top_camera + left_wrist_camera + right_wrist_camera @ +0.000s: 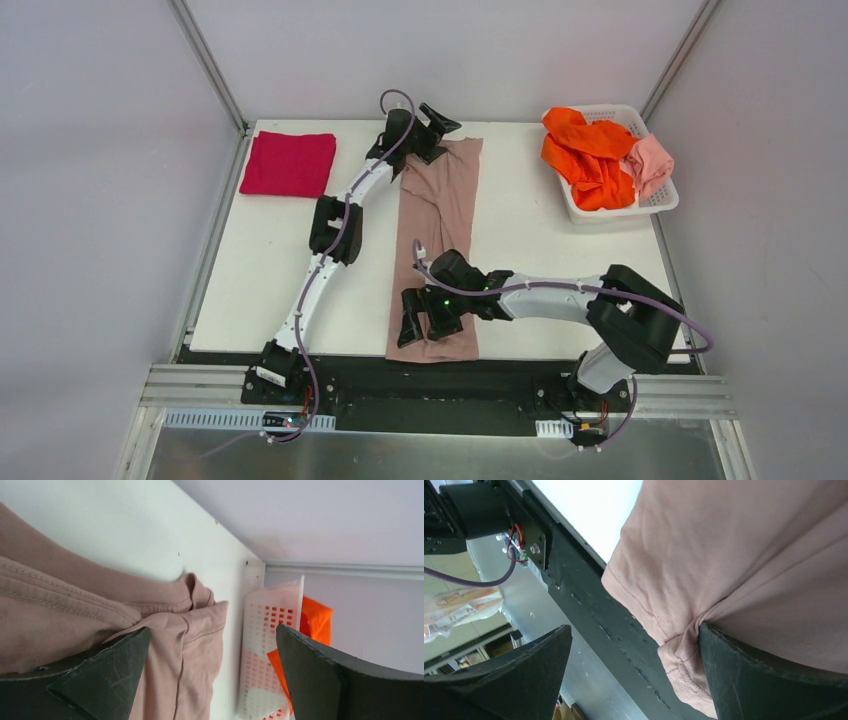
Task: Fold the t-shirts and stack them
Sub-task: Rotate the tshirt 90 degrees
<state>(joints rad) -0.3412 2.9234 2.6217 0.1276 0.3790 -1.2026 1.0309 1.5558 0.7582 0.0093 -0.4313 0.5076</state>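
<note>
Tools gape empty: left tool (pixel 438 138), right tool (pixel 424 332) seemingly resting on opposite ends of pink t-shirt (pixel 440 215).

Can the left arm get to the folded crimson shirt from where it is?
Probably yes. The crimson shirt lies flat at far left, only bare table between it and the open left hand, which sits at the far end of the pink shirt.

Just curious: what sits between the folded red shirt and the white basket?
In the top view: the far end of the dusty-pink shirt, with the left gripper open at it; white table shows either side.
</note>
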